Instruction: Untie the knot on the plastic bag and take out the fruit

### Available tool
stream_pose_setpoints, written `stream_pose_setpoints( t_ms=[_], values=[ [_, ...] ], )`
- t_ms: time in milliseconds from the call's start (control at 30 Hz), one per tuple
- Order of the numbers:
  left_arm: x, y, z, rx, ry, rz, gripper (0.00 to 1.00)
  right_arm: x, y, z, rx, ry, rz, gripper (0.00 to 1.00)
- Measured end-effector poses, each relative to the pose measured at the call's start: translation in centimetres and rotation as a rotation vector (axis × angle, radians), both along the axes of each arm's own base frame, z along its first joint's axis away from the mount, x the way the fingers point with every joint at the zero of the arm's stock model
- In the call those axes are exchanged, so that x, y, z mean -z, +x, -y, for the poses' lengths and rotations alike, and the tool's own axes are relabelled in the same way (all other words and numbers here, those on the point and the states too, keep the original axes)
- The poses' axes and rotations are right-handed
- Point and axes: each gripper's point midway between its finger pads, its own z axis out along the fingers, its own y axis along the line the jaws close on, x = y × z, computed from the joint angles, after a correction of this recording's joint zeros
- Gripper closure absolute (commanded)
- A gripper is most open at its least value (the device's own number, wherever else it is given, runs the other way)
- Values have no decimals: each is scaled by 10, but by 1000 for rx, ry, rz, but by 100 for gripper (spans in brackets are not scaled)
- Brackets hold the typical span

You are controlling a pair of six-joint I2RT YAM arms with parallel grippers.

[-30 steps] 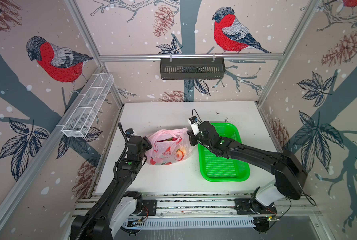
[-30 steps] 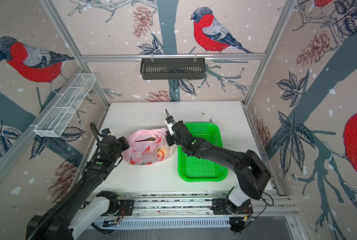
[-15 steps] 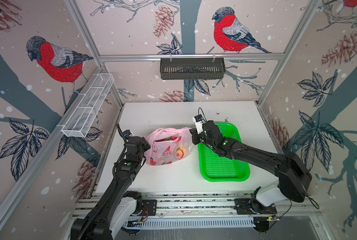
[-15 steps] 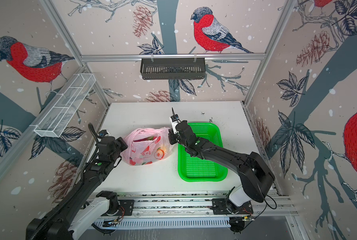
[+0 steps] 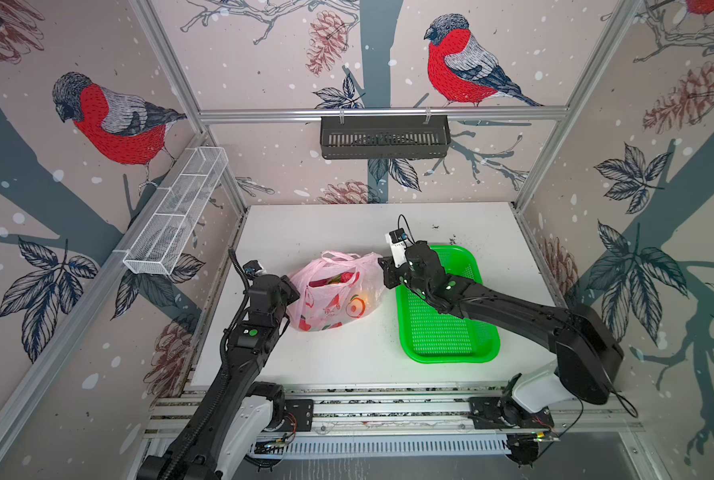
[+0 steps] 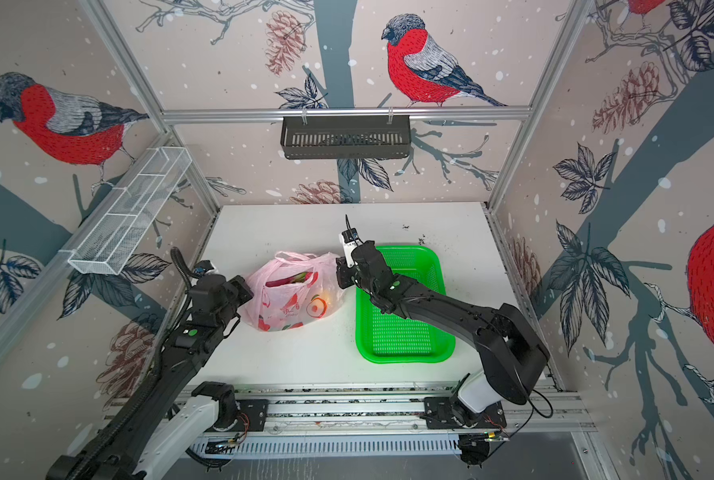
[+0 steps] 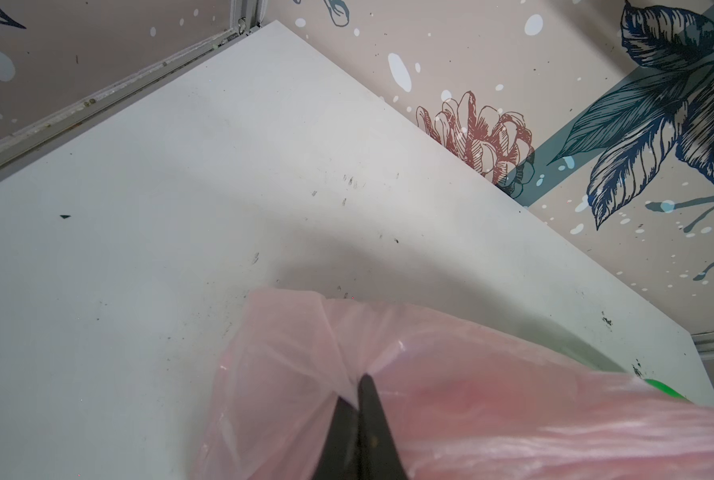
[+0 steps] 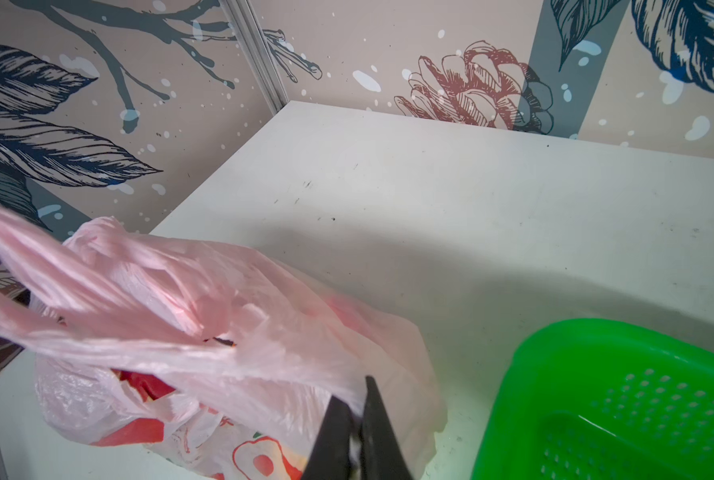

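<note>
Wrist views show left jaws and right jaws pinching the plastic bag (image 7: 471, 395).

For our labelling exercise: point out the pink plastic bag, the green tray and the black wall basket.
plastic bag (image 5: 326, 307), a top view, its printed front.
green tray (image 5: 442, 337), a top view, bare perforated floor.
black wall basket (image 5: 384, 139), a top view, slotted front wall.

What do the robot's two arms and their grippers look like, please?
The left arm and right arm are matte black with white base housings, a green dot on each, and black cables. The left gripper and right gripper have slim, tapered black fingers.
</note>
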Motion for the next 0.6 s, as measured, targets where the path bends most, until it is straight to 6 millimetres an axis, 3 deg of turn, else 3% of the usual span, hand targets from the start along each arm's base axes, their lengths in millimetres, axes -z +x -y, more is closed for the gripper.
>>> stream_pose_setpoints(
  t_ms=[400,600],
  values=[
    [-50,7,26,184,33,29,30,-8,-8,-9,-55,40,-12,90],
    [-57,1,41,312,94,-48,19,-8,-11,-12,-78,63,-34,90]
  ],
)
